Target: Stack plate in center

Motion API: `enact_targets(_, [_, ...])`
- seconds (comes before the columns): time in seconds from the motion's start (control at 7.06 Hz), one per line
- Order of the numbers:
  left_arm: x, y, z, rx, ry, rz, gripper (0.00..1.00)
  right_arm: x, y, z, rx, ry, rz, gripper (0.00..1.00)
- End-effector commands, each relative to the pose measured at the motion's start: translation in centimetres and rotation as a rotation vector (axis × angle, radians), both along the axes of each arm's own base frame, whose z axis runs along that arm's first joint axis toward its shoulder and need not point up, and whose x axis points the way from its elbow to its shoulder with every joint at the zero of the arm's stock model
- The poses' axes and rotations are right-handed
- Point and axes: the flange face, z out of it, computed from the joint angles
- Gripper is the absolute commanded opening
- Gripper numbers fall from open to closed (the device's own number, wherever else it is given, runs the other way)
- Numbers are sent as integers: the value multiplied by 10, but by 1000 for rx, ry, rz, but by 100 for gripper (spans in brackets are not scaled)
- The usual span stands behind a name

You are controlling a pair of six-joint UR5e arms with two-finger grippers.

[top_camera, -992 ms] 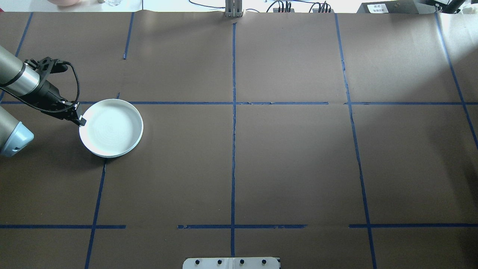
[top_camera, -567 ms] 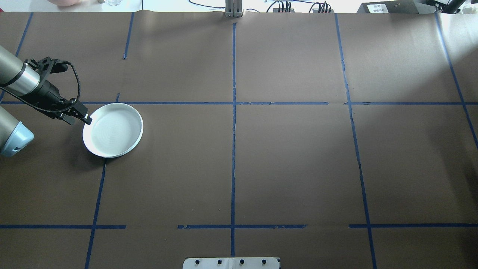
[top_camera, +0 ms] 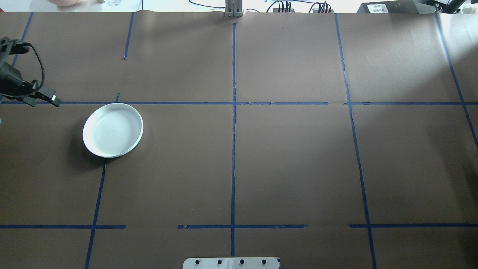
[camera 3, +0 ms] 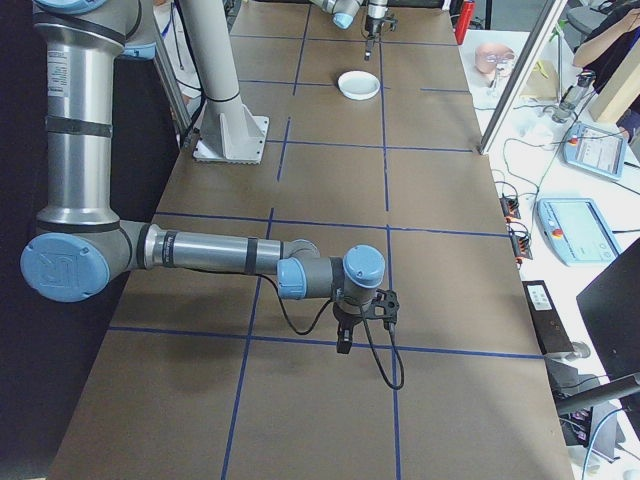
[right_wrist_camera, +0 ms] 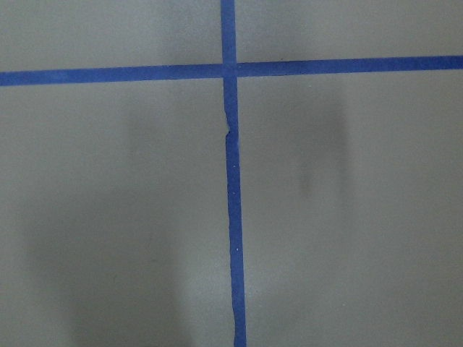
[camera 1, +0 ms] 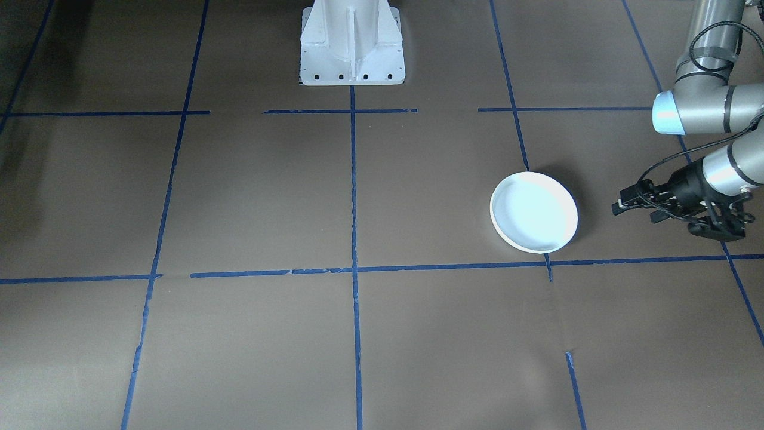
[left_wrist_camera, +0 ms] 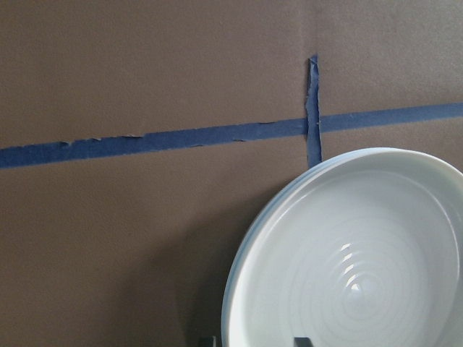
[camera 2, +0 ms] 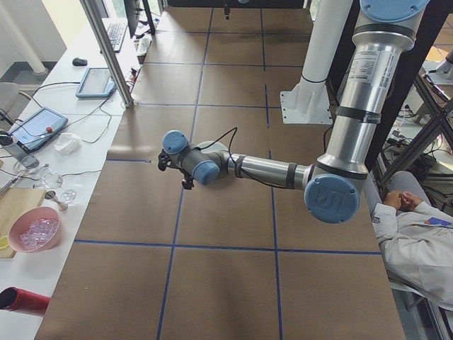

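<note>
White plate (top_camera: 112,130) on table, untouched; L gripper (camera 1: 621,207) apart, jaw state unclear; R's too.

You have almost nothing legible here. The white label (top_camera: 376,7) on the dark box at the far edge of the overhead view carries print, but it is too small to read. The sticker (camera 2: 365,65) on the near arm's upper segment in the left side view is likewise blurred.
</note>
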Motion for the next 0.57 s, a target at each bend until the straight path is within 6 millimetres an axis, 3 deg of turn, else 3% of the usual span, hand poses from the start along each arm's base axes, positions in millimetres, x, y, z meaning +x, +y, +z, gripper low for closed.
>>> enact_targets(0.0, [-100, 4, 43, 19, -77, -40, 100, 0, 0, 0, 0, 0, 0, 100])
enact_targets(0.14, [-143, 25, 60, 16, -147, -73, 100, 0, 0, 0, 0, 0, 0, 100])
enact_targets(0.28, [-187, 59, 75, -37, -188, -125, 100, 0, 0, 0, 0, 0, 0, 100])
enact_targets(0.43, [-221, 76, 85, -49, -205, -140, 100, 0, 0, 0, 0, 0, 0, 100])
